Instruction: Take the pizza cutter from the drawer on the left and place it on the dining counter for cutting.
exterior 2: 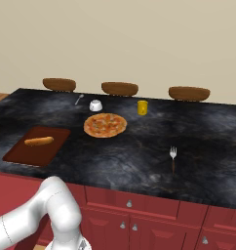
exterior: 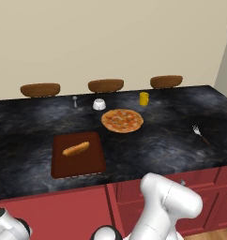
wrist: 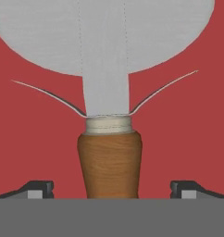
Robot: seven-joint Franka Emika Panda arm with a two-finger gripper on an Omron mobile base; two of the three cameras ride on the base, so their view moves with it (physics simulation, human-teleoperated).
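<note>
Down in the red drawer (wrist: 197, 115), the pizza cutter (wrist: 110, 162) lies between the 2 fingertips (wrist: 40, 189) of the gripper (wrist: 112, 190), jaws spread wide, clear of the handle on both sides. The dining counter (exterior: 171, 136) has bare stone between pizza (exterior: 122, 120) and fork (exterior: 200, 133).

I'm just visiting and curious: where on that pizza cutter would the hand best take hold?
Probably the brown wooden handle, squeezed across its width. It lies centred between the open gripper fingertips, narrow enough to fit, while the broad grey wheel looks too wide.
</note>
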